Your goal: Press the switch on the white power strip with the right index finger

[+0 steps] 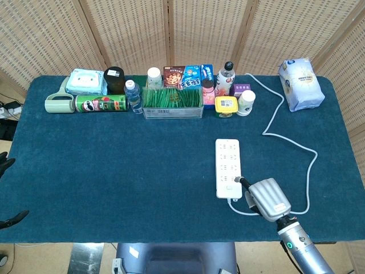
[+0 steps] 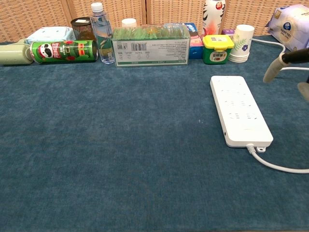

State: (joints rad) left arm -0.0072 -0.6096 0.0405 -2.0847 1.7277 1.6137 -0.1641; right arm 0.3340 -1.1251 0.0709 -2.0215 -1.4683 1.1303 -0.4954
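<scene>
The white power strip [image 1: 228, 167] lies flat right of the table's middle, its cable leaving the near end; the chest view shows the strip [image 2: 240, 110] too. I cannot make out its switch. My right hand [image 1: 267, 198] is at the strip's near right corner, one finger stretched toward it and the others curled in, holding nothing. Its fingertip [image 1: 240, 181] sits over the strip's near right edge. In the chest view that fingertip [image 2: 271, 73] hangs above the table, right of the strip, so contact is not shown. Of my left hand [image 1: 13, 217] only dark tips show at the left edge.
The white cable [image 1: 311, 171] loops behind my right hand to the far edge. A row of goods lines the back: Pringles can [image 1: 101, 103], water bottle [image 1: 133, 96], clear box of green items [image 1: 172, 101], yellow jar [image 1: 226, 106], paper cup [image 1: 246, 102]. A white bag [image 1: 300, 83] sits far right.
</scene>
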